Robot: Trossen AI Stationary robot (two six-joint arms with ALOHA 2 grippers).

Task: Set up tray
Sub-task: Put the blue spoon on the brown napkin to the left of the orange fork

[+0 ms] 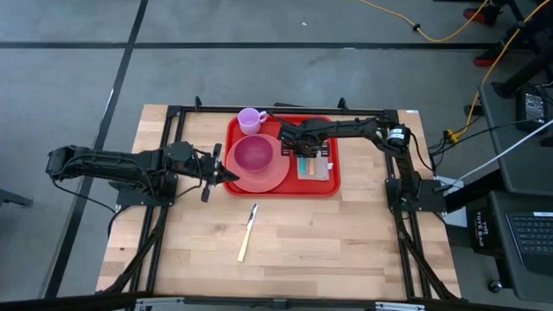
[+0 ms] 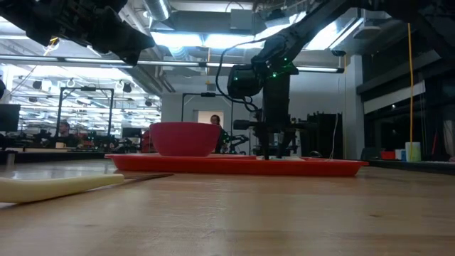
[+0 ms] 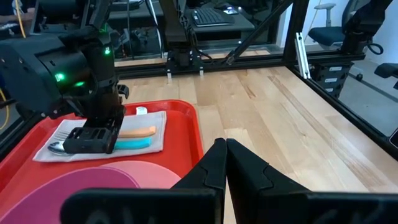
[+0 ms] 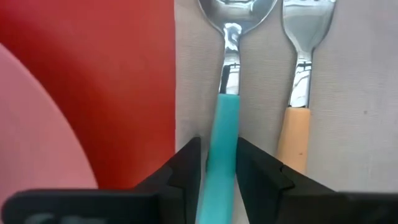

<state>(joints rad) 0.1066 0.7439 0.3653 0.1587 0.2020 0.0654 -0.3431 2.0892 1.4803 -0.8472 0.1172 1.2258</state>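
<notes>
Tray [image 1: 283,187]: red, sits at the far centre of the tabletop [image 1: 302,242], long side running left to right.

On the tray: pink plate [image 1: 268,178] on its left half, with a darker pink bowl [image 1: 253,154] on the plate. Small lilac cup [image 1: 251,119] at the tray's far left corner. Pale napkin [image 1: 316,168] on the tray's right half.

On the napkin, side by side: spoon with teal handle [image 4: 224,134] and fork with orange handle [image 4: 295,134]. Spoon lies nearer the plate.

Right gripper [image 4: 217,168]: lowered over the napkin, fingers [image 4: 186,171] set on either side of the teal spoon handle, close against it. Not yet pinching the handle. Spoon lies flat on the napkin.

Left gripper [image 3: 222,163]: at the tray's left edge, just beside the plate rim. Fingers pressed together, nothing between them. The low view shows this arm raised above the tabletop.

Knife with pale handle [image 1: 247,232] lies on bare tabletop, near side of the tray, well apart from both grippers.

Background, low view: a person visible far behind the bowl.
</notes>
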